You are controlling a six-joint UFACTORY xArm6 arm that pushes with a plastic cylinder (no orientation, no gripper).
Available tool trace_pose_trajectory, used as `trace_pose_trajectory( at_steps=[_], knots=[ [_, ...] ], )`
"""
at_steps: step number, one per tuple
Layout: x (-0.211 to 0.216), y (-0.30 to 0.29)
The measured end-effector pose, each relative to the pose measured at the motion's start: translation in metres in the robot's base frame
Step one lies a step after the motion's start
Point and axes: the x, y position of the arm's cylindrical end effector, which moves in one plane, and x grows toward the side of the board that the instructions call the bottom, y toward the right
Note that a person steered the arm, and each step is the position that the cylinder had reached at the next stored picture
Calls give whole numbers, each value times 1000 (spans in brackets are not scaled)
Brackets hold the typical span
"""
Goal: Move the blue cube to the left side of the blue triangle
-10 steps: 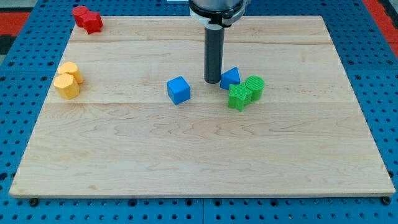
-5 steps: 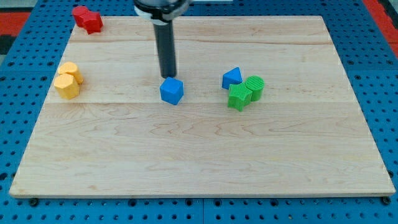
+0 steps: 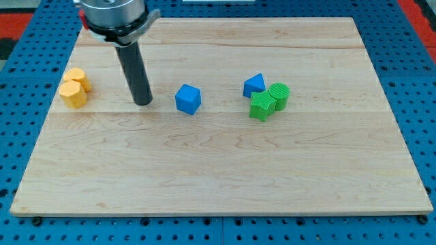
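Now my tip (image 3: 143, 103) sits just left of the blue cube (image 3: 188, 99), not touching it; this rod has no fingers. The cube lies mid-bench, well apart from the blue triangle (image 3: 254, 85) just right of the bench's middle. Push rightward through the cube's centre, stopping short of the triangle.

Arm end: straight dark grey cylindrical rod, smooth and faintly glossy, my tip (image 3: 142, 103) flat-ended. Above it, a wider black round collar with pale silver rim.
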Motion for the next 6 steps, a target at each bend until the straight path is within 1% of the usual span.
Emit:
trace_pose_trajectory(
  at_steps=[3, 4, 6],
  knots=[
    [0, 96],
    [0, 111],
    [10, 81]
  ],
)
